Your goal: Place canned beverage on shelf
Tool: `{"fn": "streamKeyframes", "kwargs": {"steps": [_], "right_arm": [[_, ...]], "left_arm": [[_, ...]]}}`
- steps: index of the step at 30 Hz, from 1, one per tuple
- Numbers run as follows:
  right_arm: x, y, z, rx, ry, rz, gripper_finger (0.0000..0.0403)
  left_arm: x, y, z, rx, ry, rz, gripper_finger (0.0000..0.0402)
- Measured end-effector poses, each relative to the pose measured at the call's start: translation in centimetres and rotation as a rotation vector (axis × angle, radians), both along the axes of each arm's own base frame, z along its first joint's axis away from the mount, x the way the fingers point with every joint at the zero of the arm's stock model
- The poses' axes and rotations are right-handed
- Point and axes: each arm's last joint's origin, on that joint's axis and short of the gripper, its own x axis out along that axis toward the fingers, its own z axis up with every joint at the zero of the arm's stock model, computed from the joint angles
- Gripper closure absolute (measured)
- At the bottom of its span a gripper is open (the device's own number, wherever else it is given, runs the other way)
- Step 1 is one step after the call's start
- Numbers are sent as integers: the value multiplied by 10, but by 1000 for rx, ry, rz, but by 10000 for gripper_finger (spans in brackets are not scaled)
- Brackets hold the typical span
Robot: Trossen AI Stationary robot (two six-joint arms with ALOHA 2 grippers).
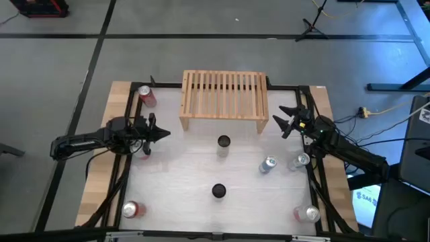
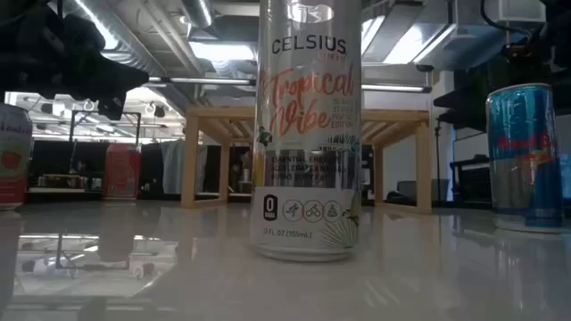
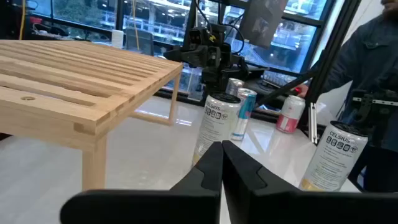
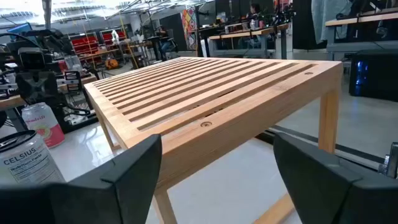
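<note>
The light-wood slatted shelf (image 1: 222, 99) stands on its short legs at the table's far middle, with nothing on top; it also shows in the low view (image 2: 393, 125). Several cans stand upright on the white table, among them a white Celsius can (image 1: 224, 143) just in front of the shelf and another (image 1: 219, 191) nearer the front edge, large in the low view (image 2: 308, 134). My left gripper (image 1: 161, 133) is shut and empty, left of the shelf's near left leg. My right gripper (image 1: 287, 121) is open and empty, by the shelf's right end, facing it (image 4: 217, 146).
A blue-silver can (image 1: 269, 164) and another can (image 1: 300, 160) stand at the right. There are cans at the near right corner (image 1: 308, 214), near left corner (image 1: 132, 210) and far left (image 1: 146, 95). A person (image 3: 373, 43) stands beyond the table.
</note>
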Motion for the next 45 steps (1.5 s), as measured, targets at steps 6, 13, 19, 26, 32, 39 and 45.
{"fn": "streamKeyframes", "kwargs": {"steps": [6,13,19,26,32,39,45], "right_arm": [[0,0,0,0,0,0,104],[0,0,0,0,0,0,104],[0,0,0,0,0,0,104],[0,0,0,0,0,0,104],[0,0,0,0,0,0,104],[0,0,0,0,0,0,104],[0,0,1,-7,-15,-1,104]], "left_arm": [[0,0,0,0,0,0,401],[0,0,0,0,0,0,401],[0,0,0,0,0,0,401],[0,0,0,0,0,0,401],[0,0,0,0,0,0,401],[0,0,0,0,0,0,401],[0,0,0,0,0,0,401]]}}
